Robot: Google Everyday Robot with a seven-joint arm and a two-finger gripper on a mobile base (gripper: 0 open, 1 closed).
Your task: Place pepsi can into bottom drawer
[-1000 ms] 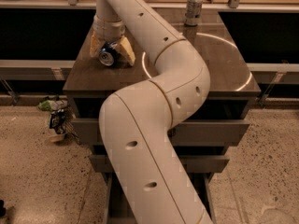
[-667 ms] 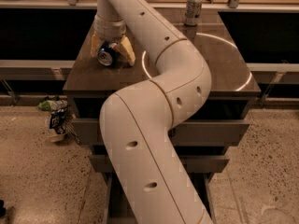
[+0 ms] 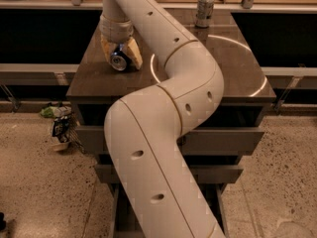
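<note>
My own pale arm (image 3: 163, 148) fills the near view and hides most of the bottom drawer (image 3: 223, 205) low on the cabinet, under the two upper drawers (image 3: 228, 142). Beyond them, on the left part of the dark table (image 3: 237, 68), my hand (image 3: 120, 54) points down with its fingers (image 3: 134, 57) closed against both sides of the pepsi can (image 3: 119, 62), which lies on its side with a silver end facing me. At the table's far edge stands a silver can (image 3: 204, 8), well apart from my hand.
</note>
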